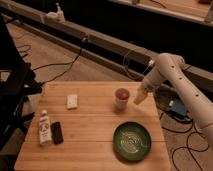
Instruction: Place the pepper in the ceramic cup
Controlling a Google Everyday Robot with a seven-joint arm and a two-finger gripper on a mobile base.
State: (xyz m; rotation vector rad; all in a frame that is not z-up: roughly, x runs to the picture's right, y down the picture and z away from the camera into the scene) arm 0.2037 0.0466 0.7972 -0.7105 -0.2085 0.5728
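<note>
The ceramic cup (121, 100) stands upright on the wooden table (90, 125), right of centre. A red-orange patch shows at its mouth: the pepper (121, 93) lies inside the cup. My gripper (139, 97) is at the end of the white arm (170, 75), just to the right of the cup and apart from it, above rim height.
A wide green bowl (132, 140) sits at the front right. A flat white pad (72, 101) lies left of centre. A white bottle (45, 128) and a black object (57, 132) lie at the front left. Cables and a blue device (177, 107) lie on the floor.
</note>
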